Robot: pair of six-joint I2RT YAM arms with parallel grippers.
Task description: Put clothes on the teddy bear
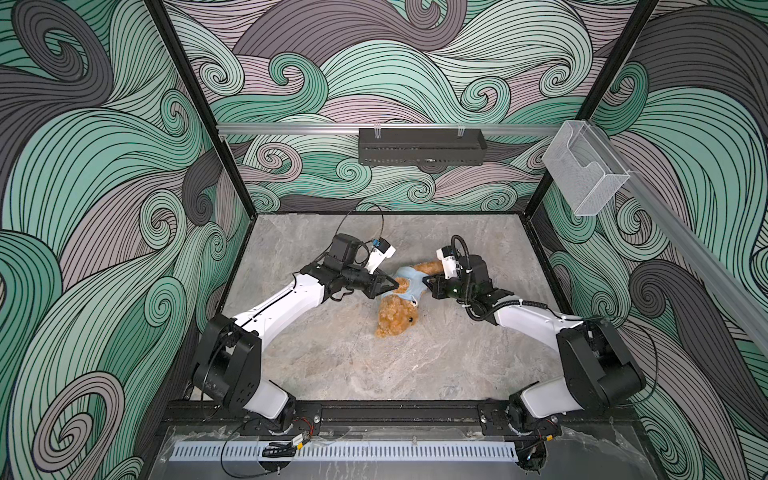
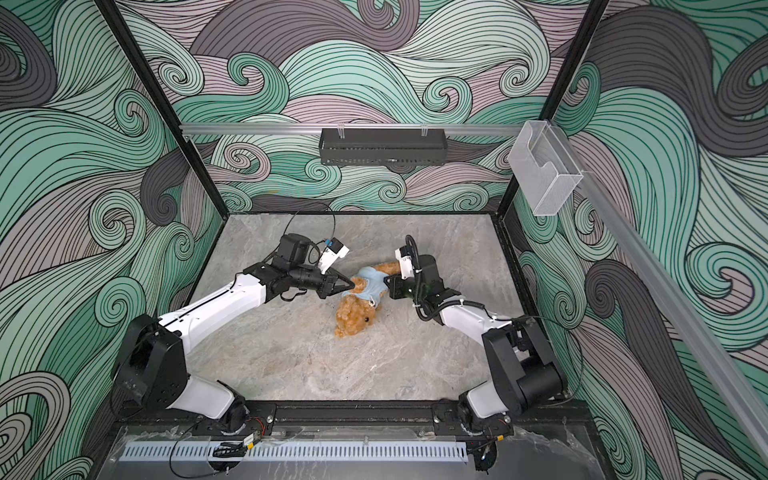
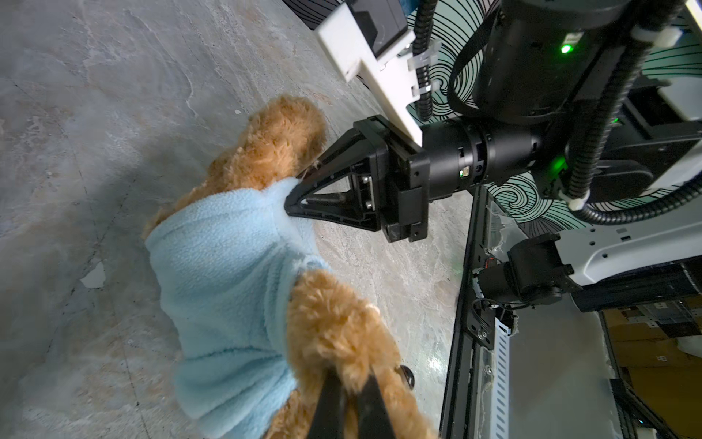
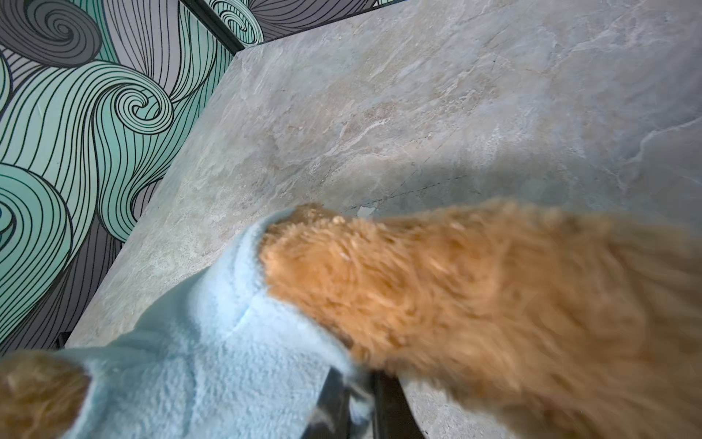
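Presently | step: seating shirt (image 3: 228, 266) on teddy bear (image 1: 397, 318) torso | left gripper (image 1: 395, 285) clenched on sleeved arm | right gripper (image 3: 292, 195) pinching hem | next, judged: draw hem far, toward legs

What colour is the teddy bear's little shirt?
The shirt is light blue and fuzzy. The left wrist view shows it best.
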